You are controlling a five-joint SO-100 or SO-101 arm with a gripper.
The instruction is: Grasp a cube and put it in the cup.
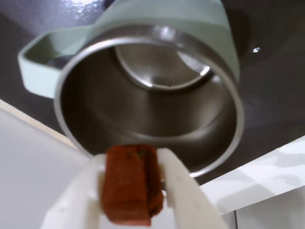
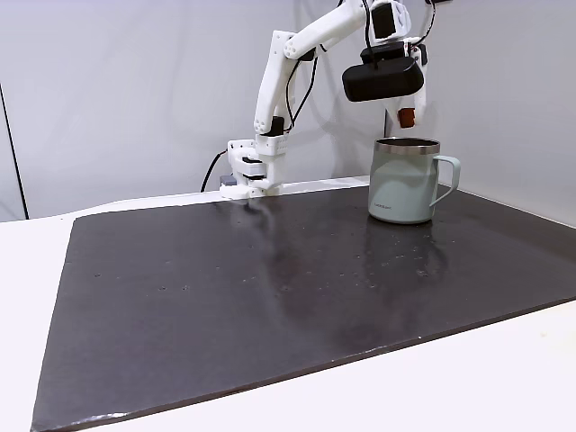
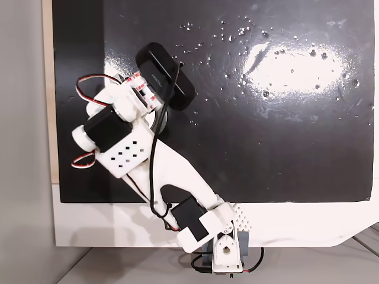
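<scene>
Gripper point(image 1: 136, 191) fingers are clamped on the red-orange cube point(image 1: 129, 187) — held in the air just above the steel rim of the pale green cup point(image 2: 405, 180), which stands upright on the dark mat point(image 2: 270, 297) with its handle to the right in a fixed view.

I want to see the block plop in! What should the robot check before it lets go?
1. Cube held between the gripper fingers: ok.
2. Cup standing upright on the mat: ok.
3. Cup empty inside, steel bottom showing in the wrist view: ok.
4. Cube higher than the rim in a fixed view: ok.
5. Cube fully over the opening, not the rim's edge: cannot tell.
</scene>
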